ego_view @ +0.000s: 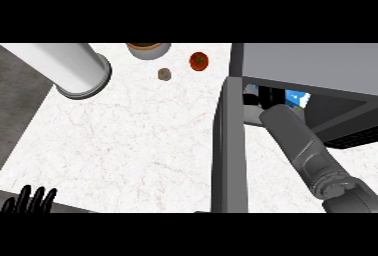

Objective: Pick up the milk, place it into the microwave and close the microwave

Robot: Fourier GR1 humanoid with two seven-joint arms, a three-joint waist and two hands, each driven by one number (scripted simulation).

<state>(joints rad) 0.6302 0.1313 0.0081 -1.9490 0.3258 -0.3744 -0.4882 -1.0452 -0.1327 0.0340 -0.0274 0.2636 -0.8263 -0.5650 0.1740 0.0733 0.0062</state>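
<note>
Inside the microwave [310,65], at the view's upper right, the right forearm reaches past the open door [229,145], which stands out edge-on toward the viewer. The right hand [255,97] shows only as a dark patch at the cavity's mouth, so whether its fingers are apart or clamped on anything cannot be told. Just beside the forearm's far end, a patch of blue and white shows within the cavity: the milk [297,96], mostly hidden by the arm and the microwave's top.

At the lower left corner the left hand [29,200] rests with its fingers straight and pointing up, holding nothing.

On the pale marbled worktop [133,140], well apart from the microwave, a large white cylinder [74,67] lies at the upper left. Near the far edge sit a pale plant pot with brown soil [146,49], a red tomato [198,61] and a small brownish lump [165,74].
</note>
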